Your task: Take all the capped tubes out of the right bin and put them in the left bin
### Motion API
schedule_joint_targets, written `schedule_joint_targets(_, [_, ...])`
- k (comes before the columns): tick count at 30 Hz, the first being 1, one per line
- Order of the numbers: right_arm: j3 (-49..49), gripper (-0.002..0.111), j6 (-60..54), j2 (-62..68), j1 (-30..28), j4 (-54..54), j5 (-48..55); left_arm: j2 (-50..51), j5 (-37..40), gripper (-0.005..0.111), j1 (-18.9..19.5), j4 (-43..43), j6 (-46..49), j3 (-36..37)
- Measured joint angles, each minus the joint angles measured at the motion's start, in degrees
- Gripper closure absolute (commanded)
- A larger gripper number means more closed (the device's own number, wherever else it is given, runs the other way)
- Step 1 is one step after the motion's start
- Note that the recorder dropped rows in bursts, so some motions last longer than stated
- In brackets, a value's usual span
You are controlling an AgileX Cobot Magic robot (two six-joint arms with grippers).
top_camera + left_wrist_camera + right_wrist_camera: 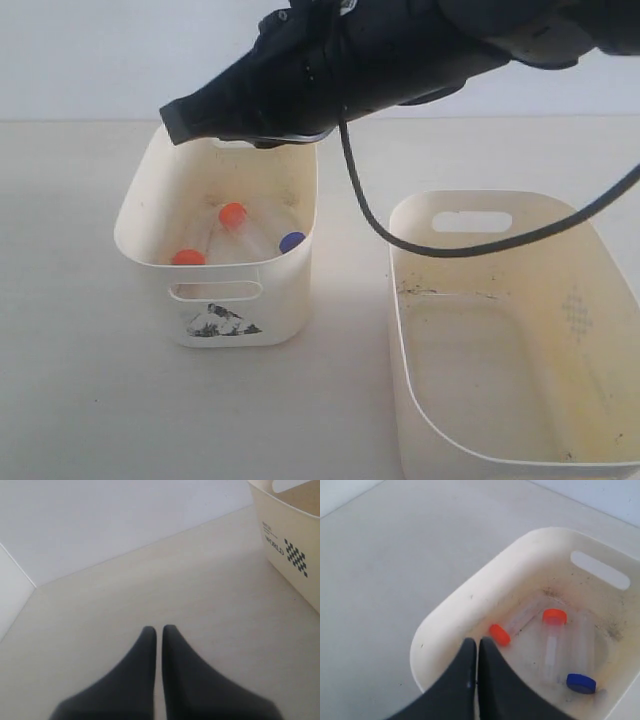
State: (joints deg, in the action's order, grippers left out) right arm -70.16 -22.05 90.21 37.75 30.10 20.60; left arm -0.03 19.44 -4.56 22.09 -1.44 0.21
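The left bin (285,295), smaller and with a dark sticker, holds three capped tubes that I can see: two orange-capped ones (232,213) (187,257) and a blue-capped one (292,241). A fourth tube does not show. The right bin (590,300) has no tube in it. My right gripper (172,120) reaches across and hovers over the left bin's far rim, shut and holding nothing. In the right wrist view the right gripper (478,641) points down at the left bin (470,587) with the orange caps (499,634) (554,616) and the blue cap (581,683). My left gripper (159,628) is shut over bare table.
A black cable (400,235) hangs from the right arm across the right bin's far rim. In the left wrist view a cream bin wall (290,540) with a printed "WORLD" mark stands off to one side. Dark specks lie on the right bin's floor (440,292).
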Motion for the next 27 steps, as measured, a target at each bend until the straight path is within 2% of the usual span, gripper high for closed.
schedule_joint_targets(8, [0.0, 0.107, -1.92, -0.11, 0.0, -0.94, -2.09, 0.0, 0.0, 0.102, 0.0, 0.0, 0.0, 0.0])
schedule_joint_targets(11, [0.0, 0.107, -2.03, -0.93, 0.0, -5.98, -3.58, 0.0, 0.0, 0.102, 0.0, 0.0, 0.0, 0.0])
schedule_joint_targets(14, [3.94, 0.107, -2.38, -8.89, 0.0, -17.3, -2.56, 0.0, 0.0, 0.102, 0.0, 0.0, 0.0, 0.0])
schedule_joint_targets(19, [16.41, 0.107, -2.12, -26.99, -1.51, -21.75, -2.56, 0.0, 0.0, 0.102, 0.0, 0.0, 0.0, 0.0])
schedule_joint_targets(22, [25.34, 0.107, 0.07, -36.16, -6.95, -21.18, -4.95, 0.0, 0.0, 0.102, 0.0, 0.0, 0.0, 0.0])
schedule_joint_targets(27, [44.16, 0.107, 8.5, -53.89, -20.29, -18.65, -17.51, 0.0, 0.0, 0.102, 0.0, 0.0, 0.0, 0.0])
